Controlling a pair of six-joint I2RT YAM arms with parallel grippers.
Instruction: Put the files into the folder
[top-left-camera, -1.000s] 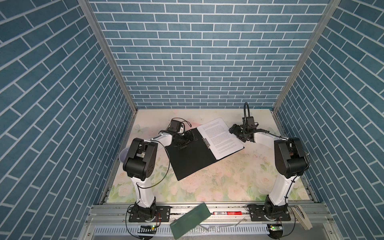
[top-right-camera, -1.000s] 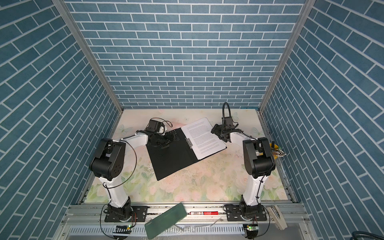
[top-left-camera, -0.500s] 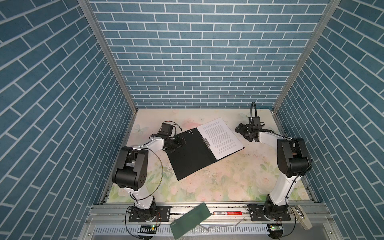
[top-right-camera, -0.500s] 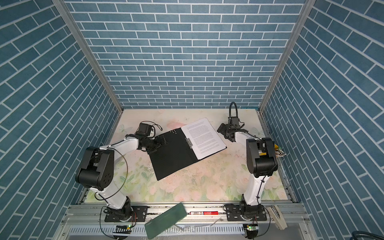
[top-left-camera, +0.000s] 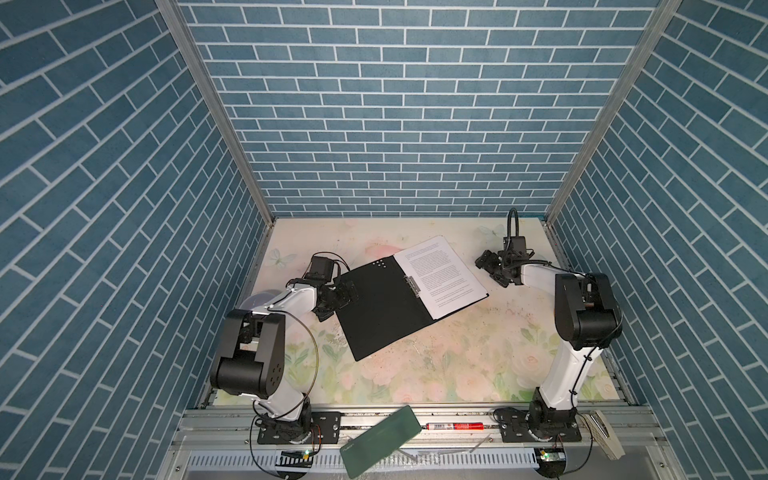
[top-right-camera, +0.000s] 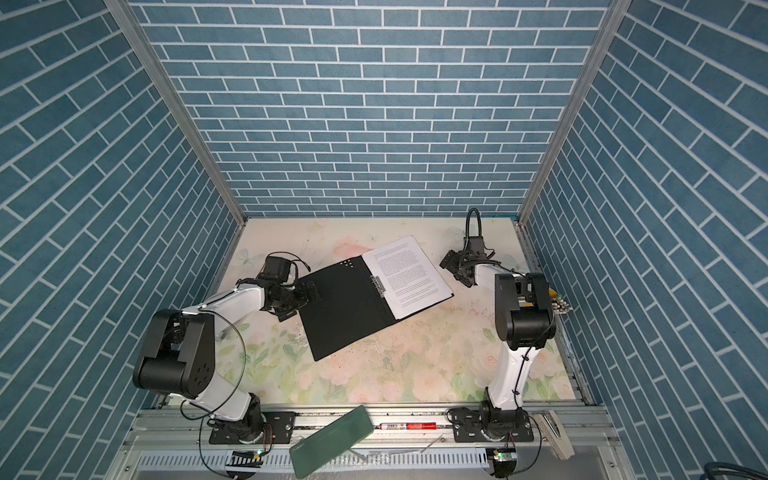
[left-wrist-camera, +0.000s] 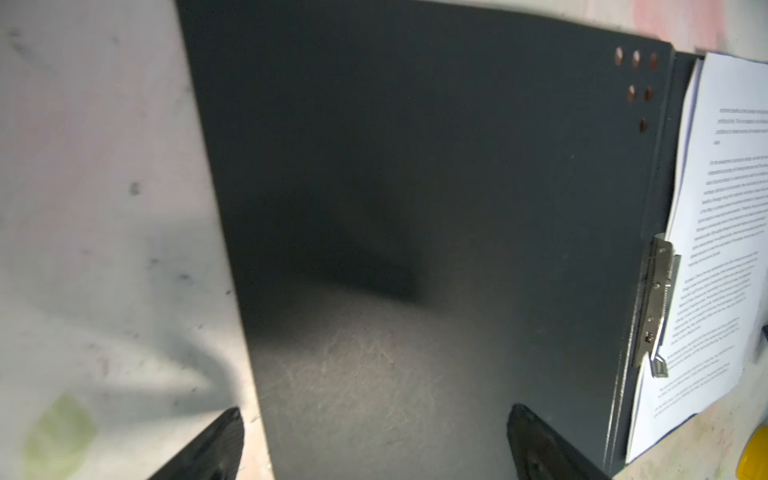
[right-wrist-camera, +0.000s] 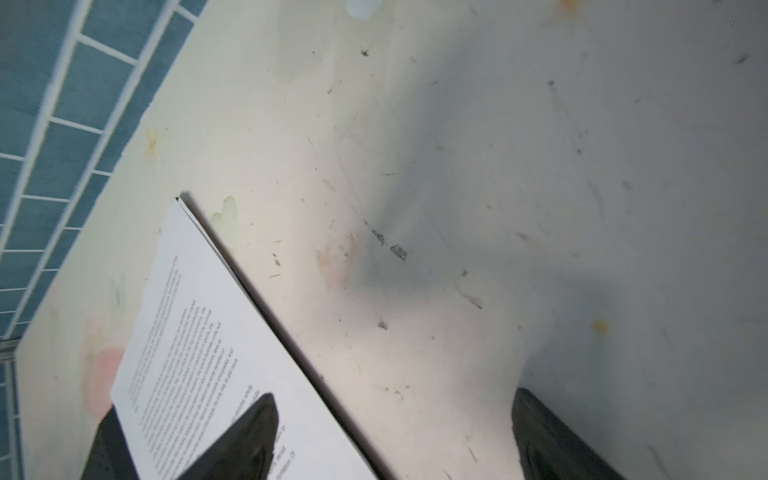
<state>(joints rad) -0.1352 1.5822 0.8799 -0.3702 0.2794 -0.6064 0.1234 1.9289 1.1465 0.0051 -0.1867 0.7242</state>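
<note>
The folder (top-left-camera: 382, 307) (top-right-camera: 345, 307) lies open and flat on the table, black inside up, with a metal clip (left-wrist-camera: 656, 299) at its spine. The files (top-left-camera: 440, 274) (top-right-camera: 407, 276), white sheets with printed text on top, rest on its right half. My left gripper (top-left-camera: 347, 293) (left-wrist-camera: 376, 409) is open at the folder's (left-wrist-camera: 415, 187) left edge, one finger over the table and one over the black flap. Open and holding nothing, my right gripper (top-left-camera: 488, 268) (right-wrist-camera: 395, 392) hovers just right of the files (right-wrist-camera: 195, 332), with one finger over their edge.
A dark green slab (top-left-camera: 380, 440) and a red pen (top-left-camera: 455, 426) lie on the front rail. A yellow object (top-right-camera: 555, 297) sits by the right wall. Brick walls close in the table on three sides.
My left gripper has drawn back leftward from over the black flap to its left edge. My right gripper has shifted a little right, off the files. Folder and files have not moved.
</note>
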